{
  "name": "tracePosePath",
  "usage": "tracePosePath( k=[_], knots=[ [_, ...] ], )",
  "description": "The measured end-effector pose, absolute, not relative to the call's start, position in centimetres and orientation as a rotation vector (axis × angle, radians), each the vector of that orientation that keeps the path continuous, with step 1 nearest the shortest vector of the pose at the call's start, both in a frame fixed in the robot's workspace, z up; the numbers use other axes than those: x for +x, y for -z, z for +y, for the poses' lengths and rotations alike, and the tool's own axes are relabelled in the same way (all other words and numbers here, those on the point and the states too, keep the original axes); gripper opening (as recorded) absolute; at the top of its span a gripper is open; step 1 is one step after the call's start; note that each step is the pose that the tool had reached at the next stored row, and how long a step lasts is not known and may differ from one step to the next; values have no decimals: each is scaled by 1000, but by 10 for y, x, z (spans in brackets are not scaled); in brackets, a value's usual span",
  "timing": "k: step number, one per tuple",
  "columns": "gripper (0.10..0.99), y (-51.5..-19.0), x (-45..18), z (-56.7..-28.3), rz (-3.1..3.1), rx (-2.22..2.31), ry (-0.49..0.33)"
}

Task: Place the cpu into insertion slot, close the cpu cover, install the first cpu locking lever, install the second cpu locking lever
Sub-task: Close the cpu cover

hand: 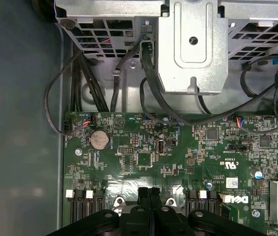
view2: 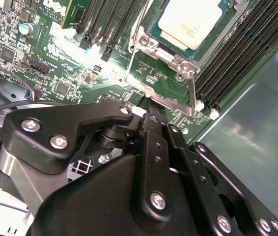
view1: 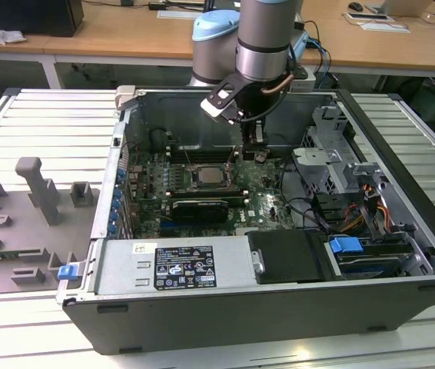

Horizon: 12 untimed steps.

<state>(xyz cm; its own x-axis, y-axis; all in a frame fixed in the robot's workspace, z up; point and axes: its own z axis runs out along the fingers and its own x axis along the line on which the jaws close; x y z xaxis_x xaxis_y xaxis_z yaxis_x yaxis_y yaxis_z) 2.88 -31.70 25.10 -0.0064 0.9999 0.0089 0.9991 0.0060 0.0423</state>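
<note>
One cpu, one computer case, one robot arm, one pincer

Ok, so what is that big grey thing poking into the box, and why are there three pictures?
That is a robot arm reaching into an open computer lying on a metal table. One picture is from a camera standing outside. The two others come from cameras riding on the arm, looking at the green circuit board. The black parts are its fingers, pressed together close to the square silver chip, which already sits in its socket. I cannot see them holding anything.
</note>
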Motion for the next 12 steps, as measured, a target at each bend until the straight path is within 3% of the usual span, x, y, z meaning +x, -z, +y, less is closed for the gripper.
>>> tracePosePath(
  k=[12],
  knots=[
    [106,-251,22,-317,2211,2198,-56]
  ],
)
